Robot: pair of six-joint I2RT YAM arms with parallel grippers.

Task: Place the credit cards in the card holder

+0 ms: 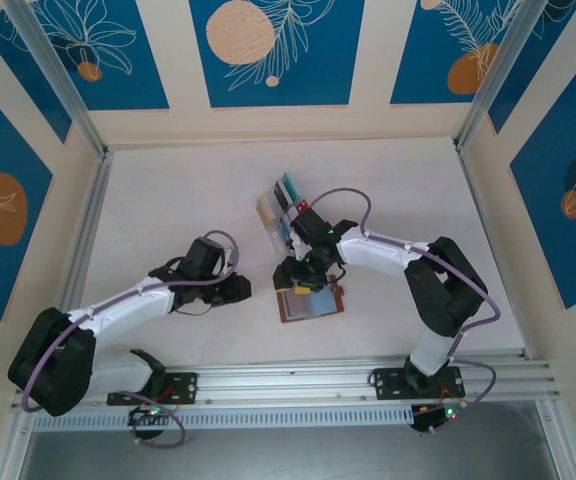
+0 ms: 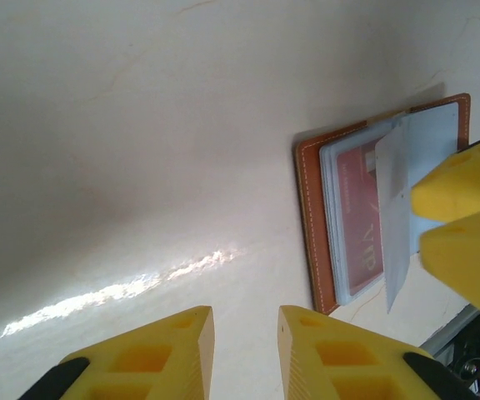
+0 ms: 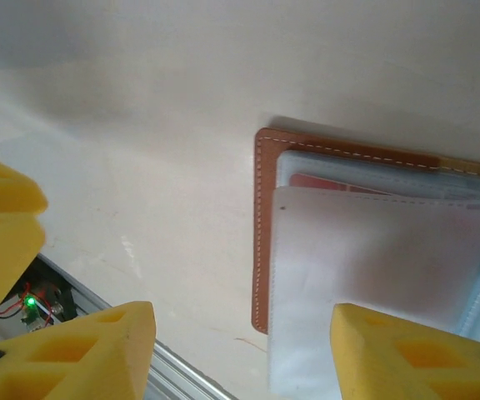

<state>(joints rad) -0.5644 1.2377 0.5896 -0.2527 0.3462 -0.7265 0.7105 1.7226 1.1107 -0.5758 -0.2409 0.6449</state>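
The left arm (image 1: 118,308) and right arm (image 1: 388,250) have white shells, black joints and looping lilac cables (image 1: 353,195). Green LEDs (image 1: 455,408) light the bases. The fingers (image 2: 152,358) are yellow blocks with recessed pockets.

Overhead; both wrists near card holder (image 2: 308,217)

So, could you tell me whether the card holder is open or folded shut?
Open: the card holder lies spread flat on the table, clear pockets exposed, a red card inside one.
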